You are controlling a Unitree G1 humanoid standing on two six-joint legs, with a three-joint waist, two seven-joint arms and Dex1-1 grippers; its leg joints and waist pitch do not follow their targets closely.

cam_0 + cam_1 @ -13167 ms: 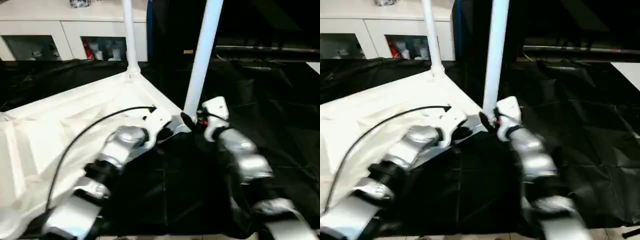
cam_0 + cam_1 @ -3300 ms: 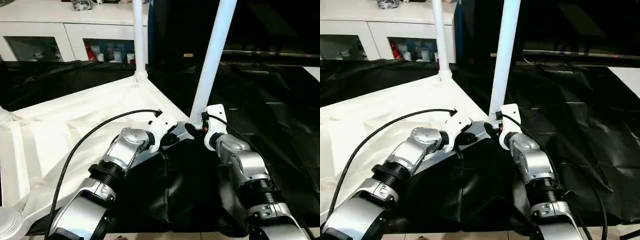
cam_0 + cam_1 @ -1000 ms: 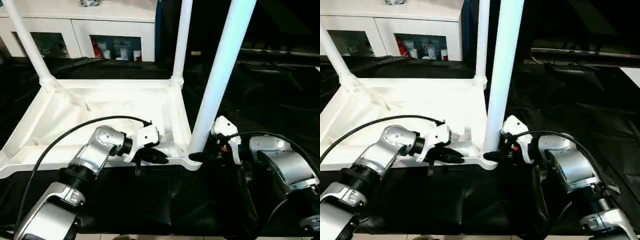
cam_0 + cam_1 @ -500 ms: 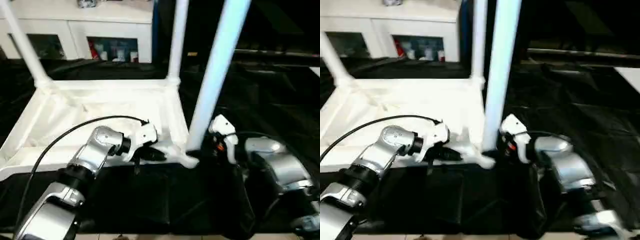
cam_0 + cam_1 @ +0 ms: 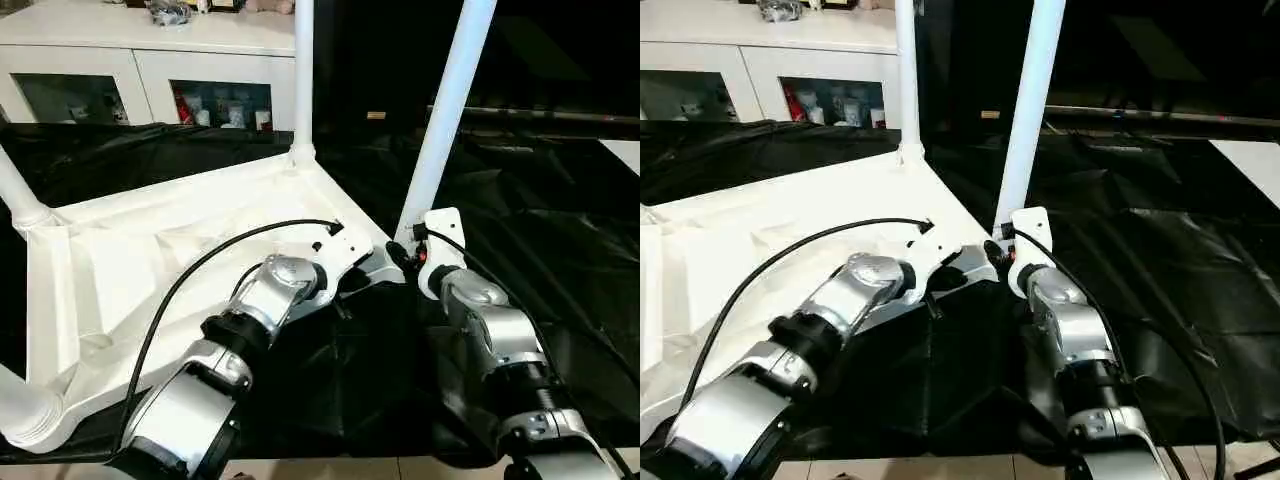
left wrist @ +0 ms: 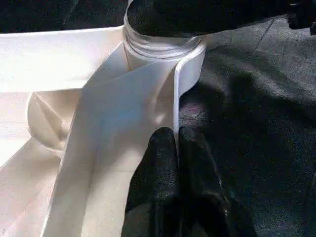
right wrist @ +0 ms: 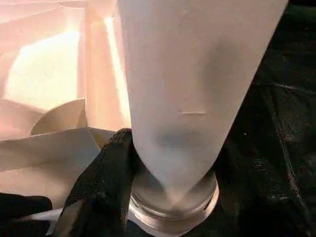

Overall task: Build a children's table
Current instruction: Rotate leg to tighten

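Turning is what the children's table (image 5: 180, 260) has just done. A second ago its near edge lay straight across the middle of the frame. Now the white top sits slanted, with one corner pointing at the robot in the middle of the frame and the rest spreading to the lower left. It lies upside down on the black desk (image 5: 560, 250), legs up. Part of that change may be the camera shifting, but both arms have swung too, so the top itself looks turned.

The left gripper (image 6: 177, 143) is pressed together, pinching the thin white rim of the top just beside the near corner socket. The right gripper (image 5: 996, 250) is half spread around the bottom of the near leg (image 5: 445, 110), where it goes into the socket. In the right wrist view one black finger (image 7: 111, 163) lies against the leg right above the socket ring. The grip was the same a second ago; the arms moved, not the fingers.

Another leg (image 5: 303, 70) stands up at the far corner, in the upper middle. A third leg (image 5: 15, 190) rises at the left edge, and a fourth corner piece (image 5: 25, 415) shows at the lower left.

So I think the legs are all in, and the robot is spinning the table around to check or push this near leg tight. Flipping it onto its legs still looks left to do.
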